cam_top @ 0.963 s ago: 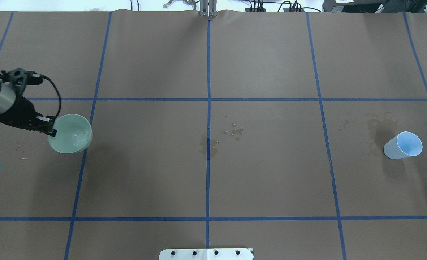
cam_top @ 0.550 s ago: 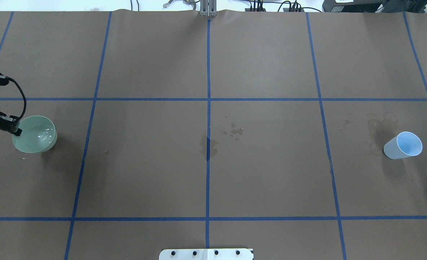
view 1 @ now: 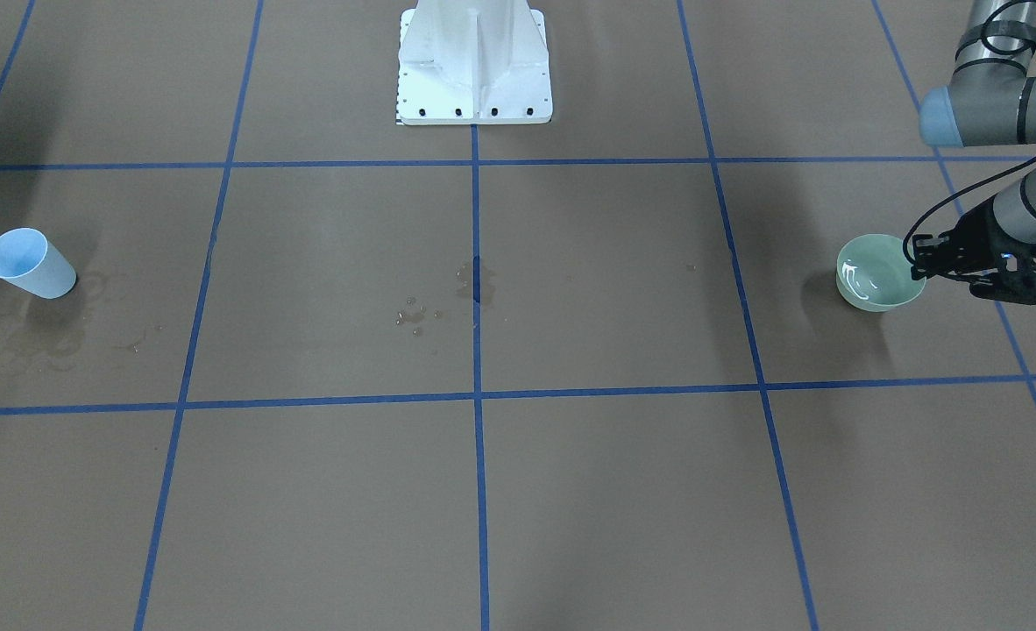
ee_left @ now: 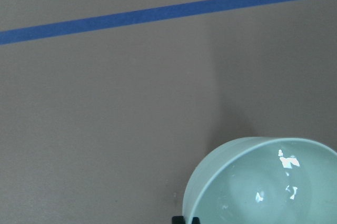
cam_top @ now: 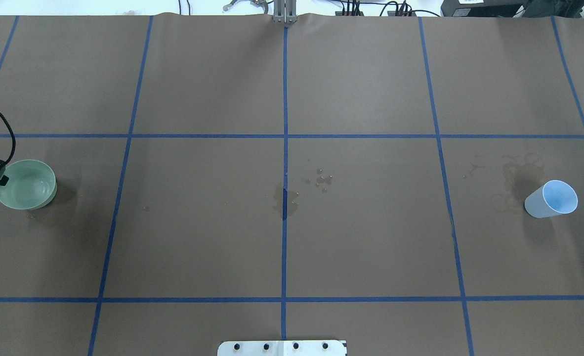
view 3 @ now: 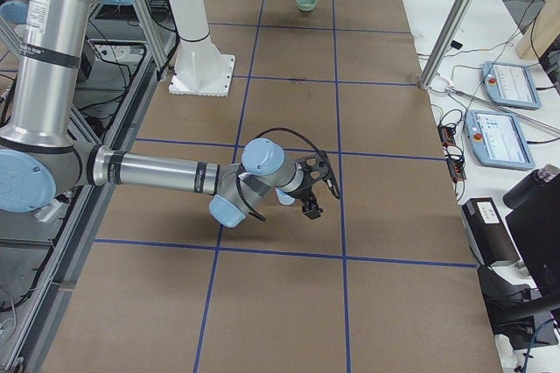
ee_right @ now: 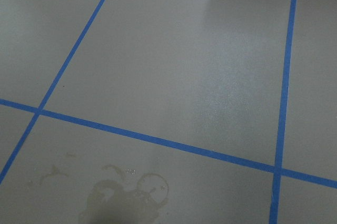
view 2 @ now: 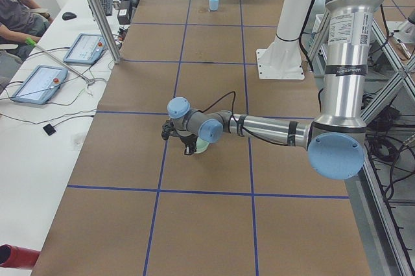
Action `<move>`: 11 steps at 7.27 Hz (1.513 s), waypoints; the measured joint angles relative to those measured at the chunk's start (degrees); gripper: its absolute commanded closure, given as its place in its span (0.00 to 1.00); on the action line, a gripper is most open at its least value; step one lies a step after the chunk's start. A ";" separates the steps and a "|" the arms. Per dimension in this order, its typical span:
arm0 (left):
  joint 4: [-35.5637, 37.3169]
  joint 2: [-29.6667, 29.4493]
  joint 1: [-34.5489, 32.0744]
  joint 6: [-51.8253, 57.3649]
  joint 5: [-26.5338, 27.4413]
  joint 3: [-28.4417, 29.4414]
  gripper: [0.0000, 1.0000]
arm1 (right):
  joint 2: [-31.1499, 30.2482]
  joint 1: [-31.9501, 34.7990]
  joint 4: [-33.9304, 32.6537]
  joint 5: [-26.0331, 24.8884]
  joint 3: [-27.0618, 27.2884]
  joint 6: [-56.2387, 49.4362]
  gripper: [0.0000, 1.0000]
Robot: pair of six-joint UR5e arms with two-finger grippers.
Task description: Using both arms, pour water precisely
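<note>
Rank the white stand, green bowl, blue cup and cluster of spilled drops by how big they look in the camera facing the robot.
1. the white stand, clearly largest.
2. the green bowl and the blue cup: they look about alike, so no ranking between them.
3. the spilled drops, smallest.

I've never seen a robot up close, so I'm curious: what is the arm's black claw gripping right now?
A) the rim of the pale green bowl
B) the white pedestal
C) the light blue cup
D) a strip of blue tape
A: the left gripper is closed on the rim of the pale green bowl, while the light blue cup stands far off at the other end of the table, untouched.
</note>
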 measured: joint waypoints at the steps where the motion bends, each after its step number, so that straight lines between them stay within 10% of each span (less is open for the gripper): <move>1: -0.01 0.00 -0.52 1.74 -0.03 0.73 0.00 | 0.12 0.00 -0.04 0.02 0.01 0.08 0.01; 7: 1.35 -0.82 -14.94 5.13 -7.37 -1.77 0.00 | 8.19 1.69 -24.89 4.63 4.36 -0.75 0.01; 11: 15.69 -2.43 -22.33 14.10 -6.92 -1.64 0.00 | 10.22 2.47 -42.04 6.23 4.49 -17.10 0.01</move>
